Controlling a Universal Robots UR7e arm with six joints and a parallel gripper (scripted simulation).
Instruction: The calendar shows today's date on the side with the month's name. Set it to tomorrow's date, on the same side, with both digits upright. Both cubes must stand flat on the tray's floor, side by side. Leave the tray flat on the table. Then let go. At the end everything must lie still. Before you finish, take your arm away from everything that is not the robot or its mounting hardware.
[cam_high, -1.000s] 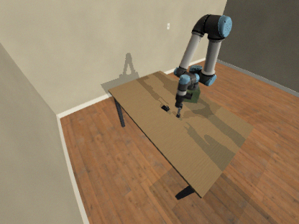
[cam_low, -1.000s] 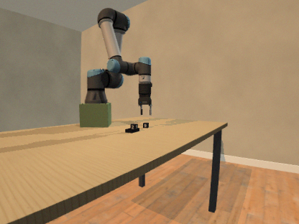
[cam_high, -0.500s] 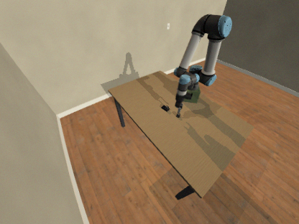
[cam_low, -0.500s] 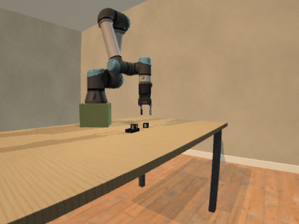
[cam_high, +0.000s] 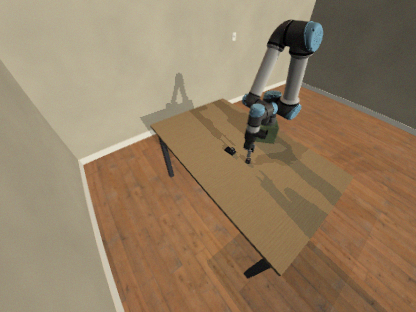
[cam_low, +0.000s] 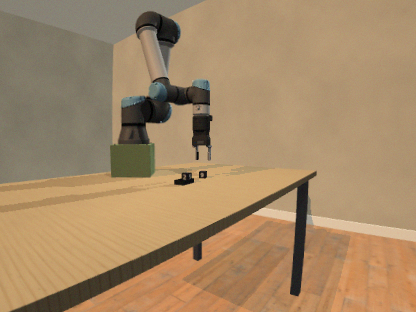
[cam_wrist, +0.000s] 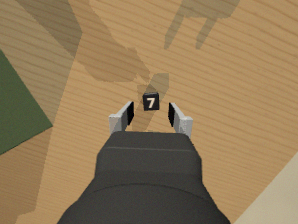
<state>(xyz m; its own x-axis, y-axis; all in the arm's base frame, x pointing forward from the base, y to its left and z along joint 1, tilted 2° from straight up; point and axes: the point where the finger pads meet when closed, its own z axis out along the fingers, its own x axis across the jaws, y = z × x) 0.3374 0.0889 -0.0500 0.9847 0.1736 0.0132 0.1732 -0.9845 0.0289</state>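
A small black cube (cam_wrist: 150, 101) lies alone on the wooden table with a white 7 on its top face. It also shows in the top view (cam_high: 248, 161) and in the exterior view (cam_low: 202, 174). My gripper (cam_wrist: 151, 109) hangs open and empty straight above this cube, well clear of it, as the exterior view shows (cam_low: 202, 157). The black tray (cam_low: 183, 181) stands flat on the table a little to the cube's left, with the other cube (cam_low: 186, 176) in it. The tray also shows in the top view (cam_high: 230, 150). The digits on the side faces are too small to read surely.
The arm stands on a green block (cam_low: 132, 160) at the back of the table, to the left of the tray. It also shows in the wrist view (cam_wrist: 15, 115). The table edge (cam_low: 280, 187) runs to the right of the loose cube.
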